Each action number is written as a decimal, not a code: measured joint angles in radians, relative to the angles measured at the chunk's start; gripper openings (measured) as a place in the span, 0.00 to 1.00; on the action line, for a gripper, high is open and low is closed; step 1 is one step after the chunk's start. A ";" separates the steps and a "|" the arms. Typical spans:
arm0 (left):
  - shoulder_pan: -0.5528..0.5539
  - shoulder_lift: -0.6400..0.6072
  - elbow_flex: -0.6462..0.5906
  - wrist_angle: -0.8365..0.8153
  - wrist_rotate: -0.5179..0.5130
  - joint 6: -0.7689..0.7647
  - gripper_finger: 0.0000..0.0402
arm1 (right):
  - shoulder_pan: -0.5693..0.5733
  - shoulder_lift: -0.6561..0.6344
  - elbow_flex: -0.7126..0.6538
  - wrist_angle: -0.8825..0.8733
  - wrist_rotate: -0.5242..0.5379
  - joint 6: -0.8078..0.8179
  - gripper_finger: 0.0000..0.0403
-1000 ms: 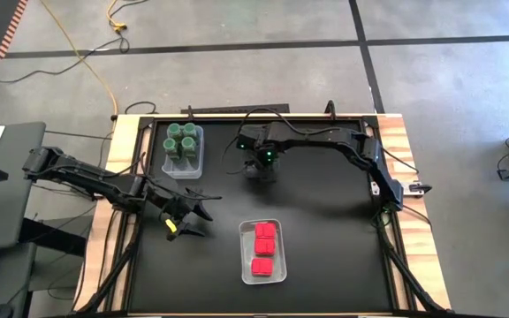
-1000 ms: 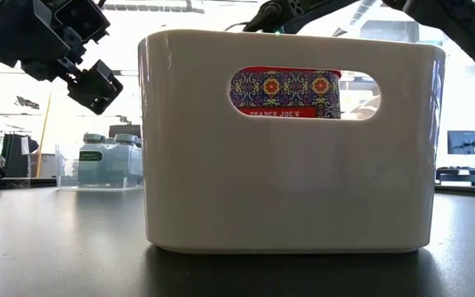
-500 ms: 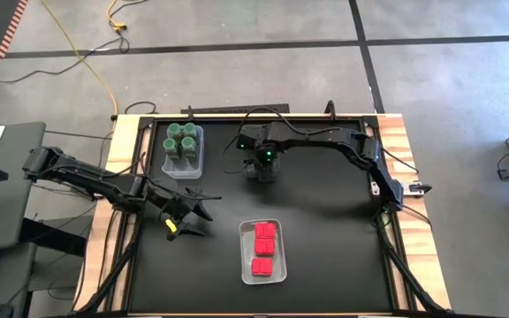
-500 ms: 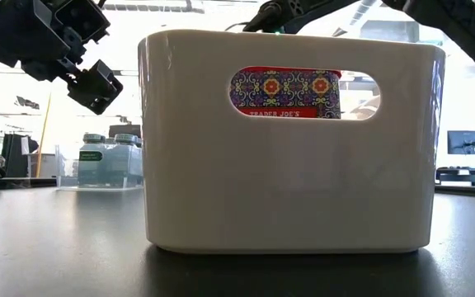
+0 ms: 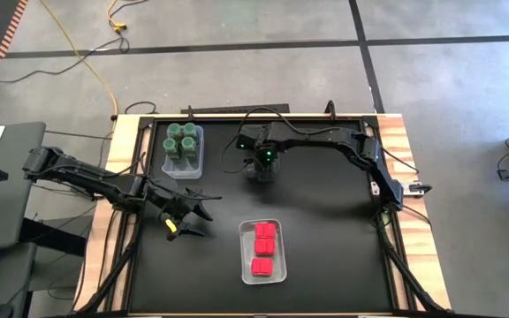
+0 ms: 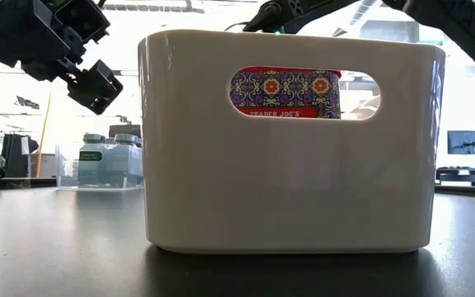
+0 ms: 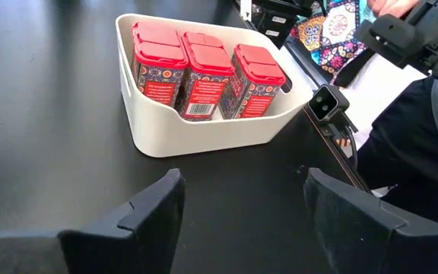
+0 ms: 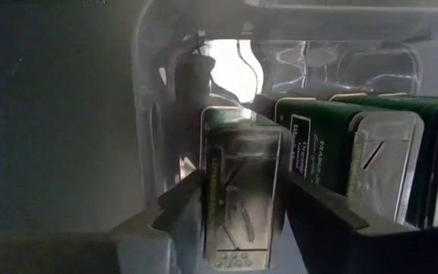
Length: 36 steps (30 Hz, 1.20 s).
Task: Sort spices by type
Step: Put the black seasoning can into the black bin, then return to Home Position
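Note:
My right gripper (image 5: 262, 168) (image 8: 243, 217) reaches down into a clear bin (image 8: 158, 114) at the table's far middle and is shut on a dark green box (image 8: 242, 171). More dark green boxes (image 8: 356, 160) stand beside it in that bin. My left gripper (image 5: 205, 206) (image 7: 242, 205) hovers open over bare table, left of the bin of red packets (image 5: 263, 250) (image 7: 204, 65). Green-lidded jars (image 5: 182, 141) (image 6: 110, 155) stand in a clear bin at the far left. My right gripper pinches the dark green box between its two fingers, one on each of two opposite side faces (image 8: 213, 190). The fingers come from above, pointing down into the bin. The box stands upright among the other boxes; I cannot tell whether its bottom rests on the bin floor.
In the low view the red packets' white bin (image 6: 287, 140) fills the foreground, with one packet (image 6: 285, 91) showing through its handle hole. A person's dark-clothed legs (image 7: 417, 152) stand past the table edge, near a small camera (image 7: 329, 103). Bare black tabletop (image 5: 325, 238) lies on the right.

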 joint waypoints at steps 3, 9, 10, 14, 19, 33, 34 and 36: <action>0.000 0.000 0.000 0.000 0.000 0.000 0.65 | 0.000 0.000 0.000 0.003 0.000 0.000 0.56; 0.000 0.000 0.000 0.000 0.000 0.000 0.65 | -0.004 -0.001 0.000 0.002 0.000 0.000 0.61; 0.000 0.000 0.000 0.000 0.000 0.000 0.65 | -0.006 -0.003 0.000 0.002 0.000 0.000 0.61; 0.000 0.000 0.000 0.000 0.000 0.000 0.65 | -0.014 -0.007 0.034 -0.043 0.000 0.013 0.61; 0.000 0.000 0.000 0.000 0.000 0.000 0.65 | -0.023 -0.017 0.084 -0.093 0.000 0.057 0.61; 0.000 0.000 0.000 0.001 0.000 0.000 0.65 | 0.025 -0.291 0.010 -0.151 -0.020 0.247 0.61; 0.000 0.000 0.000 0.001 0.000 0.000 0.65 | 0.037 -0.328 -0.030 -0.140 -0.021 0.265 0.61; 0.000 0.000 0.000 0.001 0.000 0.000 0.65 | 0.067 -0.419 -0.131 -0.098 -0.021 0.305 0.61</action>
